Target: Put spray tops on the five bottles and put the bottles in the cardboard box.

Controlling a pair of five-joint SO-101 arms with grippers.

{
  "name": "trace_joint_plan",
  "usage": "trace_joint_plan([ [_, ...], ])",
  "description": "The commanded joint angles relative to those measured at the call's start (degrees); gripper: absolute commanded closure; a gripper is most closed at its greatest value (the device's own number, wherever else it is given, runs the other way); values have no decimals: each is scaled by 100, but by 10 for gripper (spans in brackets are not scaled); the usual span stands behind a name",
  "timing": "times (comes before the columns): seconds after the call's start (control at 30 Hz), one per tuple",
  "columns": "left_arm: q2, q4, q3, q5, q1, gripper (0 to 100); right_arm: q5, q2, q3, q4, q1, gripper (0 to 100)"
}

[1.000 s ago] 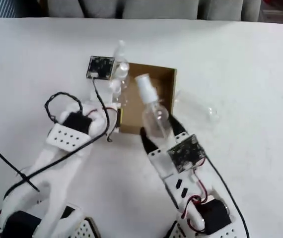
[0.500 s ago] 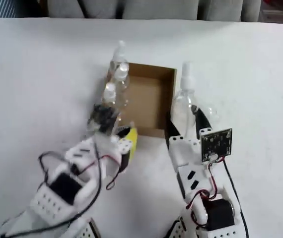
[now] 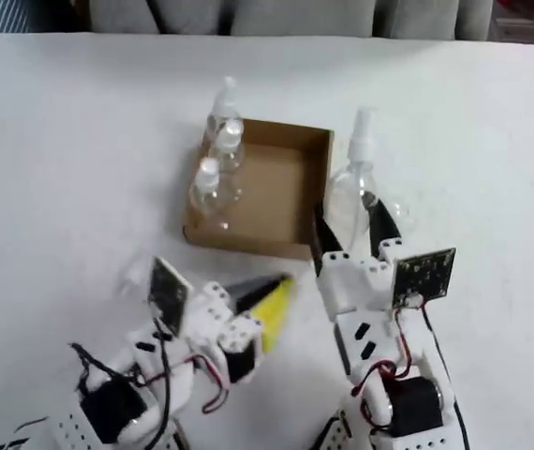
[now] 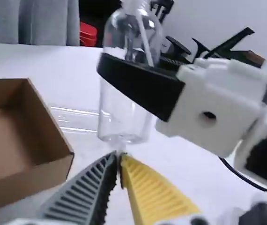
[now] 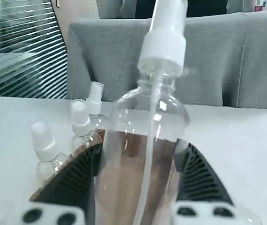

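Along the left side of the open cardboard box [image 3: 281,187] stand three clear bottles [image 3: 209,185] with white spray tops, also visible in the right wrist view as bottles [image 5: 79,123]. Just right of the box, a fourth bottle [image 3: 353,183] with a spray top stands upright, and my right gripper [image 3: 347,217] is shut on its body. The same held bottle [image 5: 145,136] sits between the black fingers [image 5: 72,178]. My left gripper [image 3: 276,292] is low over the table in front of the box, with its grey and yellow fingers [image 4: 143,187] pressed together on nothing.
A clear bottle [image 3: 396,212] lies on its side on the white table right of the held bottle; it shows again as a clear bottle [image 4: 75,119]. Grey chairs [image 5: 227,61] line the table's far edge.
My right gripper carried the bottle from above the box to its right side and stood it upright. My left arm pulled back from the box's left side to the near table.
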State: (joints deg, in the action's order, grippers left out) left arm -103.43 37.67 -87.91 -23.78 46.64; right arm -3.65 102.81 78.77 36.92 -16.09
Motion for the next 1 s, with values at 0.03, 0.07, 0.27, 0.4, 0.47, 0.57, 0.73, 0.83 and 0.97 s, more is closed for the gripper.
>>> trace_joint_plan([
  [0.03,-110,-800,-378,-70,576,980,-53,40,-88,-163,-435,983],
  [0.07,-110,-1064,-519,-88,620,980,-53,40,-62,-163,-497,983],
  [0.27,-110,-1890,-905,-53,673,980,-53,40,-44,-119,-593,983],
  [0.4,-110,-1890,-905,-44,690,980,-18,40,-44,66,-954,983],
  [0.47,-110,-1881,-905,105,743,980,-26,40,-44,92,-963,983],
  [0.57,-110,-1873,-905,299,752,980,-53,40,-44,136,-971,983],
  [0.73,-110,-1916,-905,316,505,980,-53,40,-149,418,-971,983],
  [0.83,-110,-1925,-905,273,242,980,-35,40,-316,708,-998,983],
  [0.97,-110,-1916,-905,273,207,980,-18,40,-378,831,-998,983],
])
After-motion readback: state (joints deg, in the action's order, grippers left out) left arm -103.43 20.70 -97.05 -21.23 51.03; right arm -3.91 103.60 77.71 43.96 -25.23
